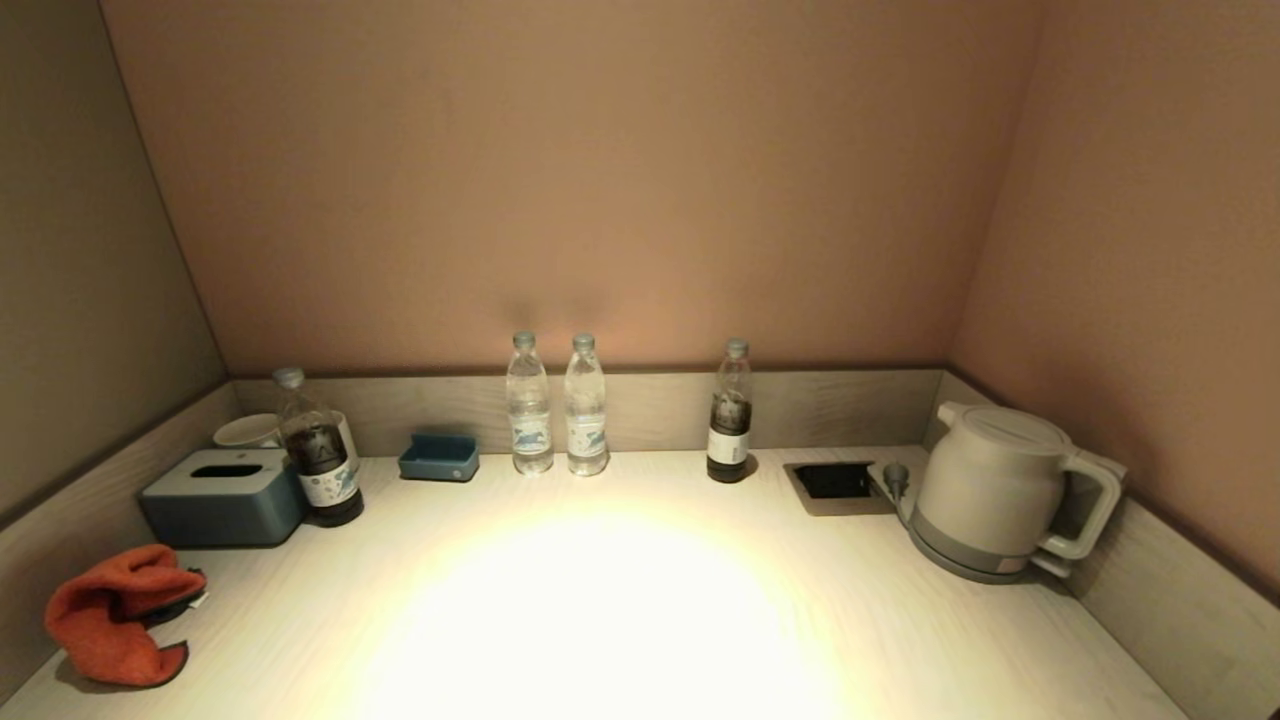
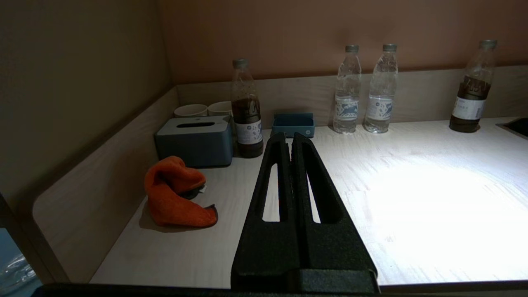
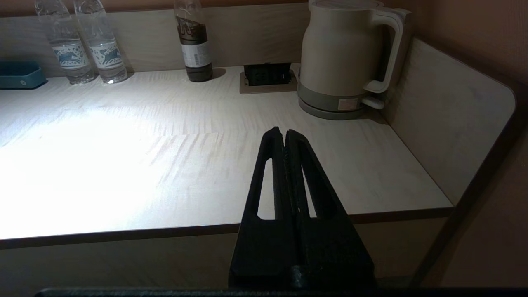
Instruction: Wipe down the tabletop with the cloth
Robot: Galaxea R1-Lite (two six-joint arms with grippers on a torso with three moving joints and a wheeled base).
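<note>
An orange cloth (image 1: 118, 615) lies crumpled on the pale wooden tabletop (image 1: 620, 600) at the near left, beside the left side wall; it also shows in the left wrist view (image 2: 175, 194). My left gripper (image 2: 288, 138) is shut and empty, held back near the table's front edge, to the right of the cloth and apart from it. My right gripper (image 3: 281, 132) is shut and empty, held at the front edge on the right side. Neither gripper shows in the head view.
A blue tissue box (image 1: 225, 497), two cups (image 2: 202, 109), a dark-drink bottle (image 1: 320, 450) and a small blue tray (image 1: 439, 457) stand at back left. Two water bottles (image 1: 555, 405) and another dark bottle (image 1: 731, 412) line the back wall. A socket recess (image 1: 835, 482) and kettle (image 1: 1000, 490) are at right.
</note>
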